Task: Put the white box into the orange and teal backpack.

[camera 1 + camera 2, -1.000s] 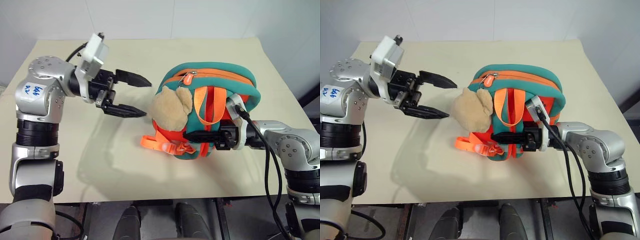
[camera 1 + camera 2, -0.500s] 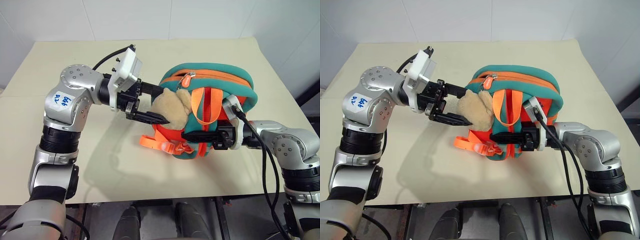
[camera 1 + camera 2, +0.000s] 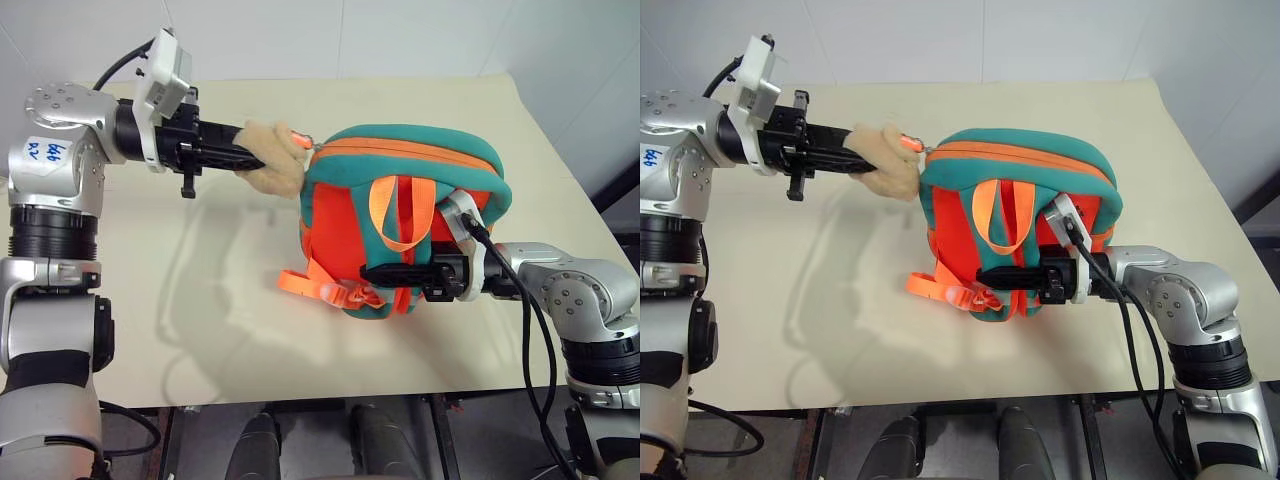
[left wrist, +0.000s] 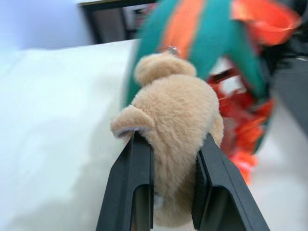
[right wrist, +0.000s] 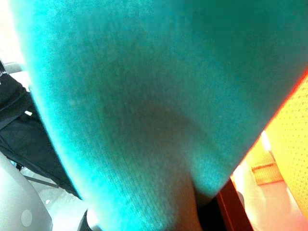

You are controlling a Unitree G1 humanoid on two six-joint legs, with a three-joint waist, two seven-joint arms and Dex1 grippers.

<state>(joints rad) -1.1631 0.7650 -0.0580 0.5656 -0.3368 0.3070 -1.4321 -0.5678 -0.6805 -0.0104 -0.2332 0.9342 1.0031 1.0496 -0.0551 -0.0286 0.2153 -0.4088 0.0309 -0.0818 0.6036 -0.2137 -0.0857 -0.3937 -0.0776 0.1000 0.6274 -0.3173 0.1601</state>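
I see the backpack [image 3: 400,215] right of center in the head view, standing on the table [image 3: 200,300] with its long axis running up and down the frame, its rounded top toward the far edge and its strap side facing me. Its body is bright orange fabric edged in thick teal padding, with an orange band across the curved top. An orange webbing loop [image 3: 395,215] hangs down the middle, and flat orange straps with buckles [image 3: 320,288] trail onto the table at its lower left.

My left gripper [image 3: 250,157], in the upper left of the frame, points right toward the bag, and its two black fingers [image 4: 137,187] pinch the tan plush toy [image 4: 178,130] between them. The toy is soft, fuzzy and rounded, stretched out from the bag's upper left corner.

My right gripper [image 3: 385,272] lies level, pointing left, against the lower front of the bag; its fingers are pressed together, on what I cannot tell. Its wrist view shows teal knit fabric up close.
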